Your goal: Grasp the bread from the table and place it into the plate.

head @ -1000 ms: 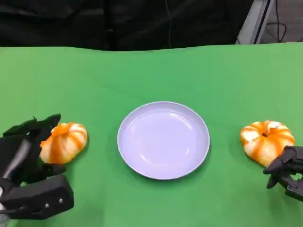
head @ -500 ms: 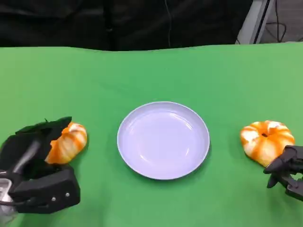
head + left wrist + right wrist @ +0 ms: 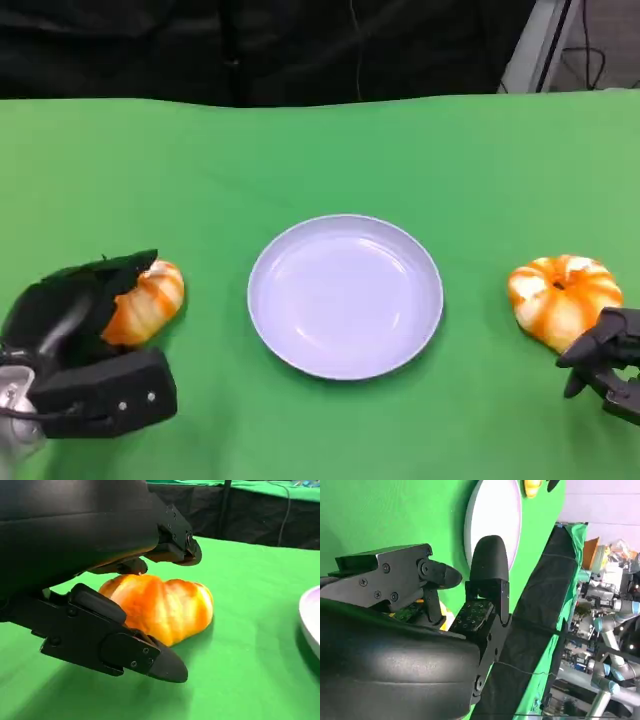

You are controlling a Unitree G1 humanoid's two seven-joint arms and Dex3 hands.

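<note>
Head view puts the white plate (image 3: 345,296) in the middle of my green worktop (image 3: 320,160), and I place everything else by it. To the plate's left lies one orange-and-white bread (image 3: 145,300), resting on the cloth with a band of bare green between it and the plate's rim. My left hand (image 3: 75,345) is cupped around that bread from the side away from the plate; in the left wrist view my fingers (image 3: 172,540) arch over the top of the loaf (image 3: 162,607) and the thumb reaches along the cloth below its near side, so the hand wraps it, though I cannot tell whether it is yet pressing firmly. To the plate's right sits a second bread (image 3: 563,297), also apart from the rim with open cloth between. My right hand (image 3: 605,365) lies at the near outer edge of that loaf, fingers curled, holding nothing that I can see. Beyond the plate the green runs free to the worktop's far edge, where a dark curtain (image 3: 250,45) begins.
</note>
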